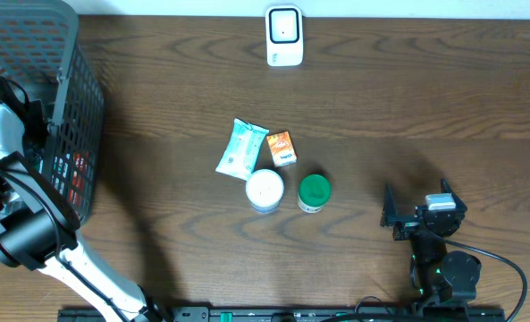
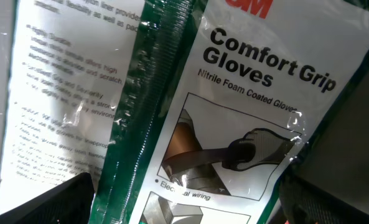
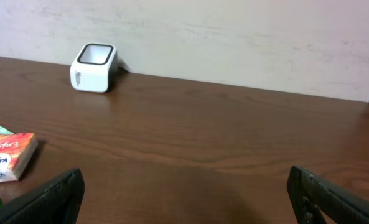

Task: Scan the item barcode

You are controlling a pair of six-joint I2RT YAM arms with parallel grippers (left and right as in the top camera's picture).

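You are at the beginning only: the left gripper (image 2: 190,208) stands wide open and empty just before the green-and-white plastic glove packet (image 2: 246,112) - not yet gripped - and the small white box-shaped scanner (image 3: 94,67) waits far ahead of the right gripper (image 3: 184,205), also wide open and empty.

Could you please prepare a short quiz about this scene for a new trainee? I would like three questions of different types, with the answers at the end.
1. Multiple choice: what does the left gripper face in its wrist view? A) a pack of gloves B) a tin can C) a banana
2. True or false: the right gripper is shut.
3. Count: how many items lie together on the table in front of the white scanner?
Key: 1 A. 2 False: it is open and empty. 3 Four: teal pack, orange pack, white-lidded jar, green-lidded bottle.
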